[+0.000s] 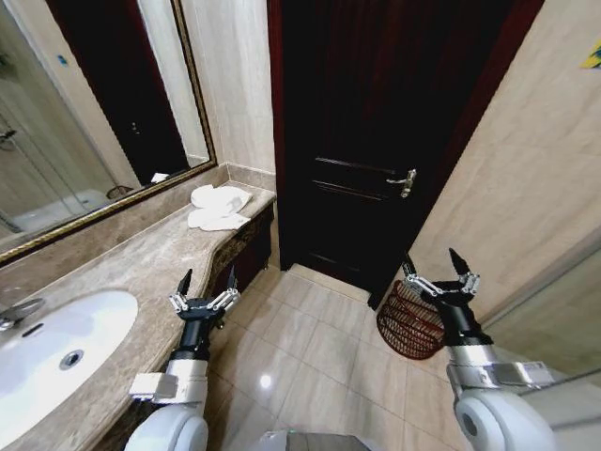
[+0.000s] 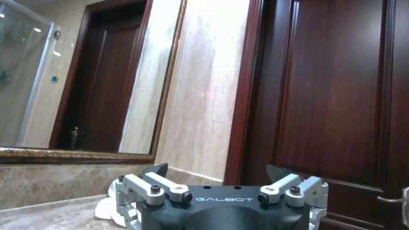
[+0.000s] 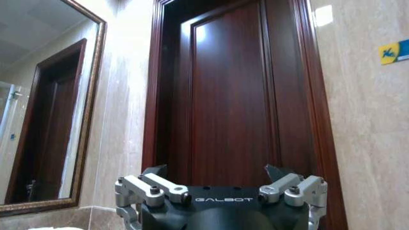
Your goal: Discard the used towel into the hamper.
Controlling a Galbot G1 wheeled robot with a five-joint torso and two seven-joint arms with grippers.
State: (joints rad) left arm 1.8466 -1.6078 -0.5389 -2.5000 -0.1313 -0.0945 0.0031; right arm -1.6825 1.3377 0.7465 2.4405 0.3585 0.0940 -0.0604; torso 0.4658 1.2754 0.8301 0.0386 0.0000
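Note:
A white towel [image 1: 218, 208] lies crumpled on the far end of the marble counter [image 1: 131, 265], near the mirror corner; a bit of the towel [image 2: 106, 209] peeks out beside my left gripper's body. The hamper [image 1: 409, 323], a dark red-brown wire basket, stands on the tiled floor by the right wall next to the door. My left gripper [image 1: 204, 287] is open, held up beside the counter's front edge, well short of the towel. My right gripper [image 1: 436, 266] is open too, raised just above the hamper. Neither holds anything.
A dark wooden door [image 1: 376, 141] with a metal handle [image 1: 405, 182] closes the far side. A white sink [image 1: 56, 352] is set in the counter at the near left, under a framed mirror [image 1: 94, 103]. Tiled floor [image 1: 310, 348] lies open between counter and hamper.

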